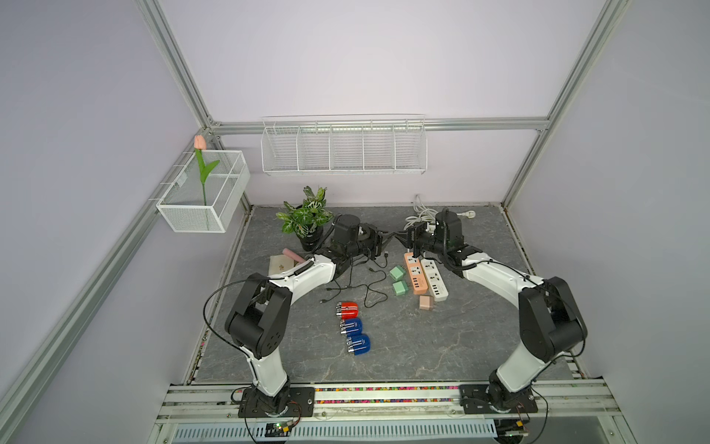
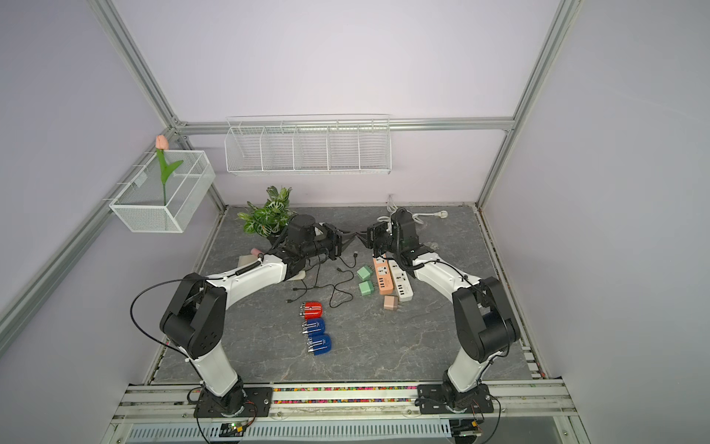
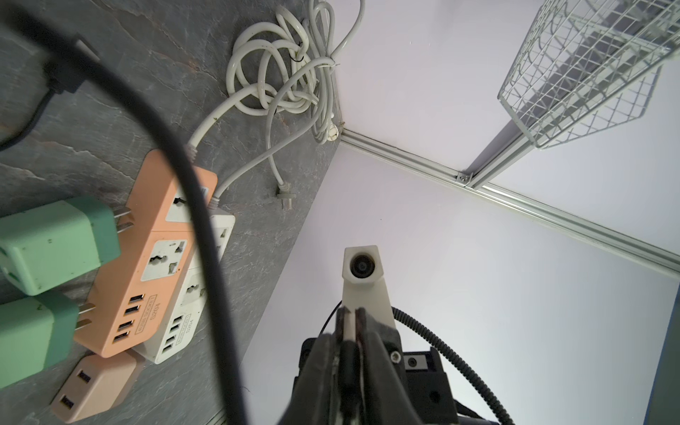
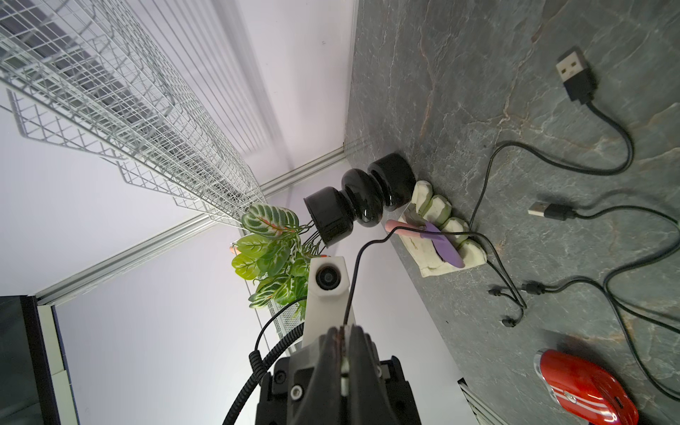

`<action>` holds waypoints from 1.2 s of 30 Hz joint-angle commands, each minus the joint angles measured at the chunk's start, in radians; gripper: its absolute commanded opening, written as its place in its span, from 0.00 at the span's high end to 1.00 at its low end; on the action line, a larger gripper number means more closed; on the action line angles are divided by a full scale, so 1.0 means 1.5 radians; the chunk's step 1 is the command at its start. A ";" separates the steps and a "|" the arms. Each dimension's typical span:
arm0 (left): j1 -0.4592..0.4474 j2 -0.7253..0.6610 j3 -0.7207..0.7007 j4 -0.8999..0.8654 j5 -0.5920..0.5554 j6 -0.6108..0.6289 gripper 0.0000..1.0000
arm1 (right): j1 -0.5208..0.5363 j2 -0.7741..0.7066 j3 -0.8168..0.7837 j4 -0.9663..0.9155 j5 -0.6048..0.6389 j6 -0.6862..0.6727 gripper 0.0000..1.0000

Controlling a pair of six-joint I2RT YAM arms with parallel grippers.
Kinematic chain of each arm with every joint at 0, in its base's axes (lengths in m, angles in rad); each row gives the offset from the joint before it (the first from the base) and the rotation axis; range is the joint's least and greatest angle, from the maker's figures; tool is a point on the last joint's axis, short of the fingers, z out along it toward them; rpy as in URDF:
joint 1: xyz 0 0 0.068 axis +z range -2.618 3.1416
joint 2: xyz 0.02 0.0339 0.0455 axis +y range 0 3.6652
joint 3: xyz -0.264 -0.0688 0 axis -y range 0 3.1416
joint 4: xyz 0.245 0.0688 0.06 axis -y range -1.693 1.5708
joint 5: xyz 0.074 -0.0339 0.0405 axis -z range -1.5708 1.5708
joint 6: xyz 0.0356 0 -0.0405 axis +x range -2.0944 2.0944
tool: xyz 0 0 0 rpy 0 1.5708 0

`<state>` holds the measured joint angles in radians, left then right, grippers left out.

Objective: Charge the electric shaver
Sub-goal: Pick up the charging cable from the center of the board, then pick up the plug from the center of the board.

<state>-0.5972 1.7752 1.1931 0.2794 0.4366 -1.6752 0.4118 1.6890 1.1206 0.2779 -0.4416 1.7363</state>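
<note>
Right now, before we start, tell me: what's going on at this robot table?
Both arms meet in the air over the back of the table. The right arm's fingers are shut on a thin black cable, and the left arm's fingers appear to be closing on it, perhaps a handover. The red shaver and blue shavers lie untouched mid-table; the orange power strip and white power strip lie beside the right arm.

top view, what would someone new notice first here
The two arms meet tip to tip over the back middle of the table, right hand pinched on a thin black cable and left hand still closing. Nearer the front, a red shaver and two blue shavers lie in a row, with an orange power strip and a white power strip side by side toward the right arm.
</note>
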 commanded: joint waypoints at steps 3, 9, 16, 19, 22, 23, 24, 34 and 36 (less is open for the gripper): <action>0.007 -0.006 -0.005 0.009 0.016 -0.017 0.82 | -0.007 0.012 -0.006 0.015 0.001 0.015 0.93; 0.008 0.002 -0.002 0.017 0.019 -0.020 0.94 | -0.007 0.016 -0.005 0.016 0.002 0.015 0.93; 0.011 0.002 -0.008 0.024 0.027 -0.023 1.00 | -0.010 0.014 0.005 -0.019 0.000 -0.005 0.74; 0.025 -0.024 -0.024 -0.019 0.028 0.001 1.00 | -0.018 -0.005 0.035 -0.198 0.008 -0.099 0.51; 0.040 -0.063 -0.047 -0.080 0.027 0.044 1.00 | -0.018 0.016 0.117 -0.470 0.051 -0.250 0.39; 0.044 -0.074 -0.060 -0.090 0.028 0.050 1.00 | -0.017 0.037 0.150 -0.546 0.066 -0.277 0.38; 0.046 -0.084 -0.070 -0.096 0.030 0.054 1.00 | -0.015 0.056 0.171 -0.589 0.071 -0.289 0.37; 0.063 -0.137 -0.121 -0.154 0.038 0.096 1.00 | 0.024 0.224 0.328 -0.752 0.146 -0.270 0.34; 0.065 -0.145 -0.125 -0.161 0.039 0.103 1.00 | 0.028 0.249 0.344 -0.750 0.151 -0.264 0.33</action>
<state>-0.5102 1.5887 1.0222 0.0738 0.4767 -1.5406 0.4480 2.0308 1.6024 -0.7383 -0.2550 1.3453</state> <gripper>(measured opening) 0.082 0.667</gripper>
